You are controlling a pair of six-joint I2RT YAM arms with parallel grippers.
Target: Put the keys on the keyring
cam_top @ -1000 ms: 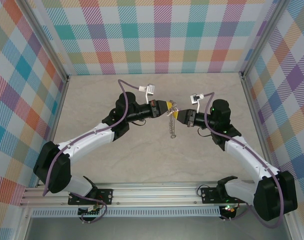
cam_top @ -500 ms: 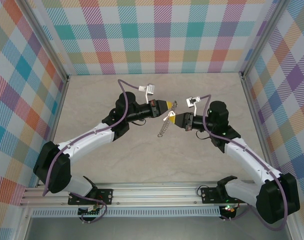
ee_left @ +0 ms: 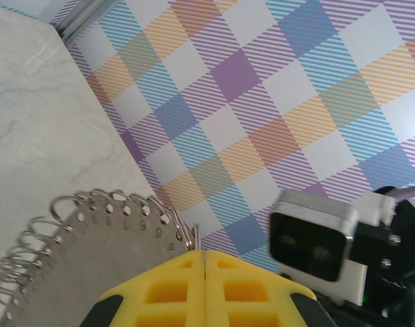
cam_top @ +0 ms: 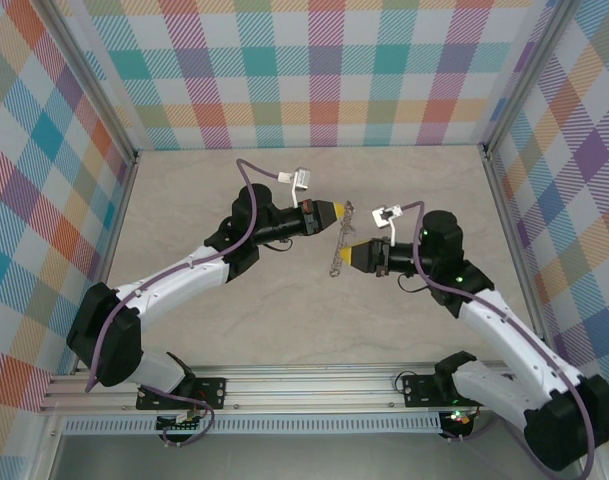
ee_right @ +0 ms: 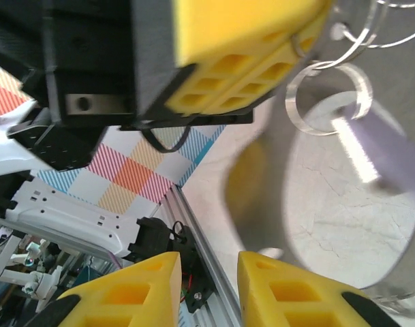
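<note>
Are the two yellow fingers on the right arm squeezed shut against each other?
No: in the right wrist view the right gripper holds its two yellow fingers apart, with a clear gap between them.

In the left wrist view the keyring (ee_left: 91,248) is running off the lower left edge, its right part disappearing behind the jaws of the left gripper (ee_left: 204,262). In the right wrist view the key (ee_right: 377,146) is smearing into a lilac streak at right, its shaft indistinct, and the bottom edge is cropping the right gripper (ee_right: 208,266).
</note>
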